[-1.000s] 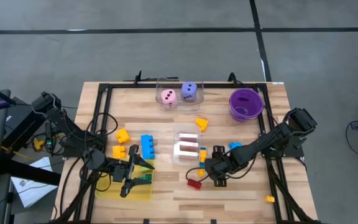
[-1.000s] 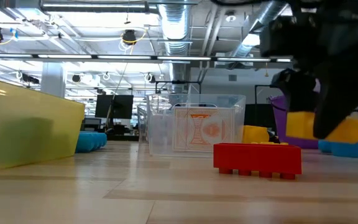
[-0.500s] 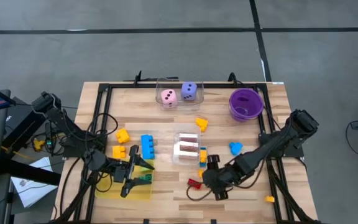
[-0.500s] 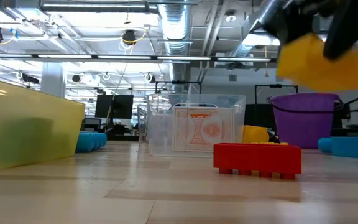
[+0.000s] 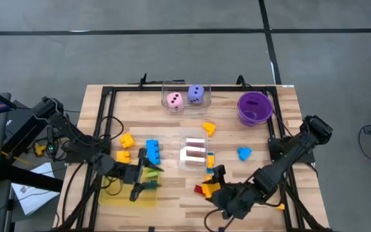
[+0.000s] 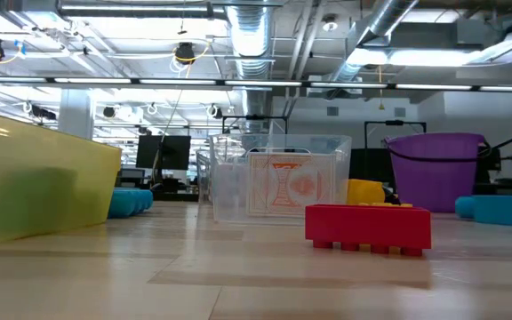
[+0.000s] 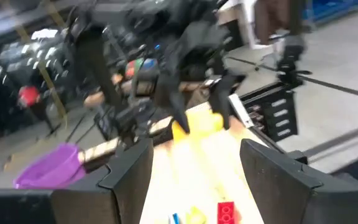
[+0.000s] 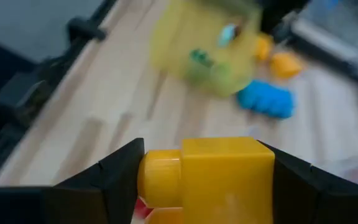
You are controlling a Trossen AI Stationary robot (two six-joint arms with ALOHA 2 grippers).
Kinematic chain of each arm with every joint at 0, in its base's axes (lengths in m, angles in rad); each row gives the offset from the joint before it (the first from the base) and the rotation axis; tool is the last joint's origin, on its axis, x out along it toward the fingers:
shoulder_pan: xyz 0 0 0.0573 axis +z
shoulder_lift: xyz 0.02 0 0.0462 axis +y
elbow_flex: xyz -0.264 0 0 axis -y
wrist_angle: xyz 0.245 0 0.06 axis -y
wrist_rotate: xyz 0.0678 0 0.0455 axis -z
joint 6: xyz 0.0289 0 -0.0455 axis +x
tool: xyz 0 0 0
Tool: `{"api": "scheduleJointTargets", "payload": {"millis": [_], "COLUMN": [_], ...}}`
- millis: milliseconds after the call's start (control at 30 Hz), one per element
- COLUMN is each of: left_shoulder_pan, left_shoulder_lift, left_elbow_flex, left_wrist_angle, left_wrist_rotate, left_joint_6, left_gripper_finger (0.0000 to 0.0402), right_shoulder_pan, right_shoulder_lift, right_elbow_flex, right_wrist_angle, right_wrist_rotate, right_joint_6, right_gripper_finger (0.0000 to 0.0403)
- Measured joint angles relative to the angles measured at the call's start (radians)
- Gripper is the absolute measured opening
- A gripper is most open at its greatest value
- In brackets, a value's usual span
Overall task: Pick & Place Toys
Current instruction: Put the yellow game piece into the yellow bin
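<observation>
My right gripper (image 5: pixel 215 185) hangs above the table's near middle, shut on a yellow brick (image 8: pixel 210 177), high above a red brick (image 5: pixel 201 189) that lies flat on the wood (image 6: pixel 368 227). The low view does not show this gripper. My left gripper (image 5: pixel 149 178) stands open and level over the yellow translucent tray (image 5: pixel 126 195), with nothing between its fingers (image 7: pixel 194 149). A green toy (image 5: pixel 152 173) lies in the tray. A blue brick (image 5: pixel 153 151) and two yellow-orange bricks (image 5: pixel 126 140) rest on the table beyond the tray. My right gripper pinches the yellow brick by two opposite sides (image 8: pixel 263 171) between its two fingers. The fingers slant down from the table's right side. The brick is lifted clear of the table, and a rounded end (image 8: pixel 157 177) sticks out beside one finger.
A clear box with cards (image 5: pixel 195 153) stands mid-table. A clear box with a pink and a purple die (image 5: pixel 185 98) and a purple bowl (image 5: pixel 255 107) stand at the far edge. An orange shape (image 5: pixel 209 127), a blue shape (image 5: pixel 243 153) and a small orange piece (image 5: pixel 279 206) lie loose.
My right gripper has risen with the yellow brick, up out of the low view. It has swung toward the table's near edge and rolled as it went. The red brick has stayed where it was.
</observation>
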Motion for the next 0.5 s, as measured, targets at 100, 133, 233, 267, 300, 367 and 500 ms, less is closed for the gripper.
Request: {"api": "scheduleJointTargets", "payload": {"millis": [100,133,233,267,300,367,500], "left_shoulder_pan": [0.052,0.072,0.122,0.138,0.153,0.188,0.244], "left_shoulder_lift": [0.044,0.059,0.101,0.115,0.129,0.154,0.203], "left_elbow_flex": [0.0,0.0,0.0,0.0,0.0,0.0,0.024], "left_wrist_angle": [0.045,0.06,0.137,0.169,0.194,0.216,0.23], "left_wrist_rotate": [0.0,0.0,0.0,0.0,0.003,0.047,0.175], "left_joint_6": [-0.081,-0.103,-0.192,-0.232,-0.268,-0.31,-0.414], "left_gripper_finger": [0.0237,0.0237,0.0241,0.0244,0.0247,0.0253,0.026], "right_shoulder_pan": [0.004,0.004,-0.003,-0.006,-0.011,-0.019,-0.034], "right_shoulder_lift": [0.0,0.0,0.0,0.0,0.0,0.0,0.0], "right_elbow_flex": [0.001,0.001,0.001,0.001,0.001,0.001,0.001], "right_wrist_angle": [0.01,0.003,-0.005,-0.005,-0.005,-0.003,0.003], "right_wrist_rotate": [0.132,0.171,0.272,0.305,0.336,0.379,0.39], "right_joint_6": [-0.032,-0.033,-0.032,-0.032,-0.032,-0.03,-0.025], "right_gripper_finger": [0.0261,0.0261,0.0261,0.0261,0.0261,0.0261,0.0261]}}
